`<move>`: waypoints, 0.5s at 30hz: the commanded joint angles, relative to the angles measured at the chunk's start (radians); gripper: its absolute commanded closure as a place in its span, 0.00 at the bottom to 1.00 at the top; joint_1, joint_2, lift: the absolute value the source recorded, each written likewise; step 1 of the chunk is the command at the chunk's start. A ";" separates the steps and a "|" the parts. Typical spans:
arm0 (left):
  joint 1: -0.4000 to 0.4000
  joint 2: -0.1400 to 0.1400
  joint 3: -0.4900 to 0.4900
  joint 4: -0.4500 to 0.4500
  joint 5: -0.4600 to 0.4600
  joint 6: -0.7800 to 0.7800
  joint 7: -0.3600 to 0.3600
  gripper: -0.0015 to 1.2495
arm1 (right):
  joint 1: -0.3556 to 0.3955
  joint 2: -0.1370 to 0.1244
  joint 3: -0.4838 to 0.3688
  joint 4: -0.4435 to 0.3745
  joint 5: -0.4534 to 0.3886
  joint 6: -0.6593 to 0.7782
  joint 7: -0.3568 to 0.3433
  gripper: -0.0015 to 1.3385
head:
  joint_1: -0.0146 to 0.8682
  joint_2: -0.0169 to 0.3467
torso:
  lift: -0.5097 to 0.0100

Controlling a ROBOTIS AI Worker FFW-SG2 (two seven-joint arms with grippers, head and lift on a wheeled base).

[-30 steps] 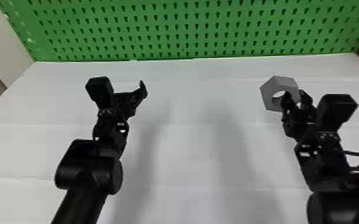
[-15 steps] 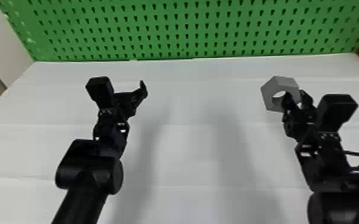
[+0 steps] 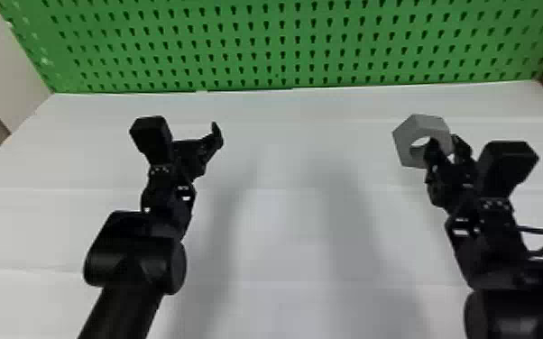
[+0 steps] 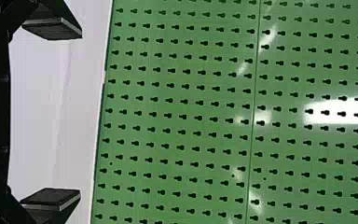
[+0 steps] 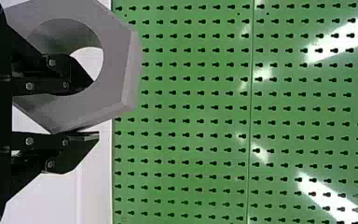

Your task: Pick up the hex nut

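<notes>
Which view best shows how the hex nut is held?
Right wrist view: the hex nut is close up, the right gripper clamping its wall, one finger in the hole, one outside. Head view: the whole nut, but smaller.

Glossy pegboard [image 4: 289,133], matt hex nut [image 5: 114,70]

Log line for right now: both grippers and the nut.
right gripper: clamped on wall of hex nut, one finger in its hole | left gripper: open, empty

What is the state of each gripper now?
Left gripper: open, holding nothing.
Right gripper: closed on the hex nut, one finger through its hole.
</notes>
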 commanded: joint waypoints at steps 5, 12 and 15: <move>0.000 0.000 0.000 0.000 0.000 0.000 0.000 0.07 | -0.002 0.000 0.002 0.002 0.001 0.000 0.000 0.68 | 0.91 0.47 | 0.83; 0.002 0.000 0.002 0.000 0.001 0.000 0.000 0.07 | -0.002 0.000 0.002 0.002 0.003 0.000 0.000 0.68 | 0.91 0.47 | 0.83; 0.003 0.000 0.003 0.000 0.001 0.000 0.000 0.07 | -0.002 0.000 0.003 0.002 0.003 0.000 0.000 0.68 | 0.91 0.47 | 0.83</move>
